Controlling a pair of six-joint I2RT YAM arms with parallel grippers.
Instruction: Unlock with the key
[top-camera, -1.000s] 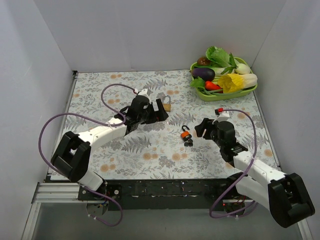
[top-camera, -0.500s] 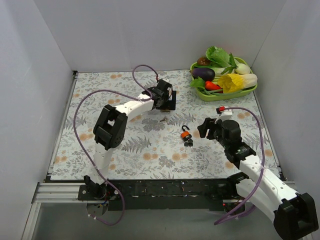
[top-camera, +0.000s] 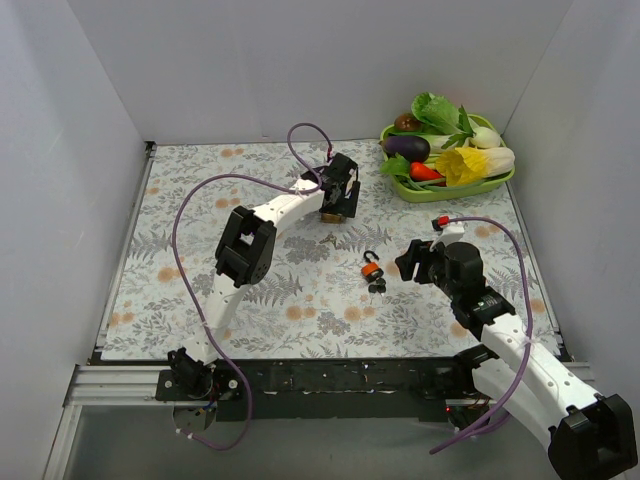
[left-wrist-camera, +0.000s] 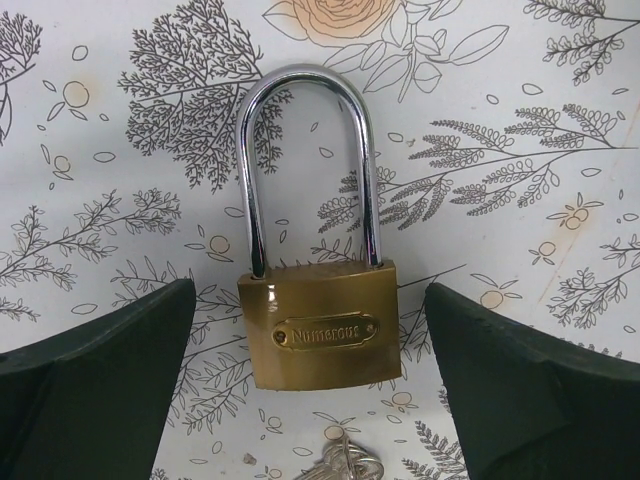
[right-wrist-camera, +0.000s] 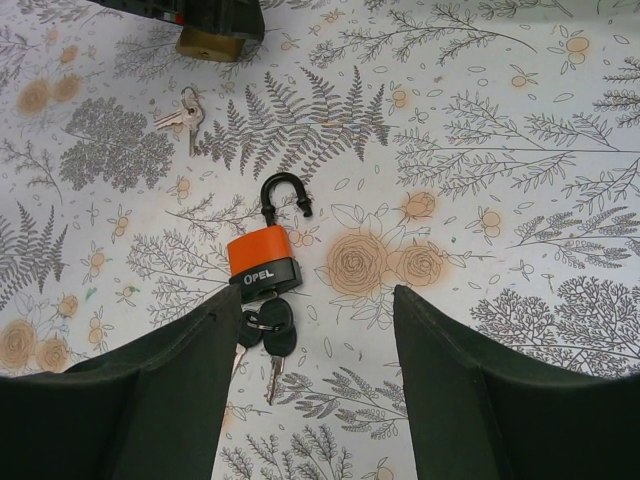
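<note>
My left pincer (left-wrist-camera: 310, 300): fingers apart, touching nothing | brass padlock (left-wrist-camera: 320, 335) lies flat between them, shackle pointing away | loose keys (left-wrist-camera: 340, 462) just beside its body | my right pincer (right-wrist-camera: 318, 295): apart, orange padlock (right-wrist-camera: 262, 260) just ahead.

Reaches farther out with the left gripper (top-camera: 336, 207) than a second ago: from beside the brass padlock (left-wrist-camera: 320, 335) to directly over it, jaws wide on either side. Stretches the left arm (top-camera: 245, 245) out at the elbow. Uncovers a small key bunch (top-camera: 327, 238) just on the near side of that padlock. Draws the right arm (top-camera: 500, 330) back toward the near edge, nudging the right gripper (top-camera: 404, 265) only slightly.
</note>
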